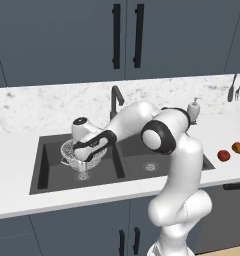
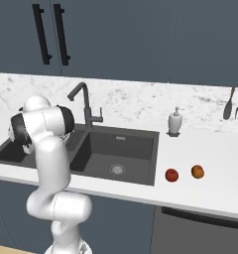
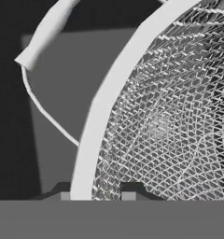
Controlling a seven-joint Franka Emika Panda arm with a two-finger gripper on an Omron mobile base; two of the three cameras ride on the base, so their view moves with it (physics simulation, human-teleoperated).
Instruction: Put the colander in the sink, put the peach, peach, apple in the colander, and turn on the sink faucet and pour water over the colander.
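A: The arm is reaching down into the left basin of the sink (image 1: 47,167), and the tool (image 3: 99,196) is pinched on the rim of the colander (image 1: 74,152), one fingertip each side of the metal band.

B: So the colander is inside the basin. Resting on the bottom?

A: Hard to call. It looks tilted, over the round drain, and I cannot tell whether it touches the floor of the basin. From the hand camera the rim runs straight up between the fingers, mesh on one side, dark sink wall on the other.

B: What makes a good finish here?

A: I'd say level it out, lower until the base sits flat, and only then let go. Released while tilted, it may rock or tip. It should also end up under the spout of the faucet (image 1: 115,100), which stands behind the divider between the two basins.

B: And the fruit?

A: The apple (image 2: 171,174) sits on the surface to the right of the sink, with one peach (image 2: 197,171) just beside it. Both still wait their turn.
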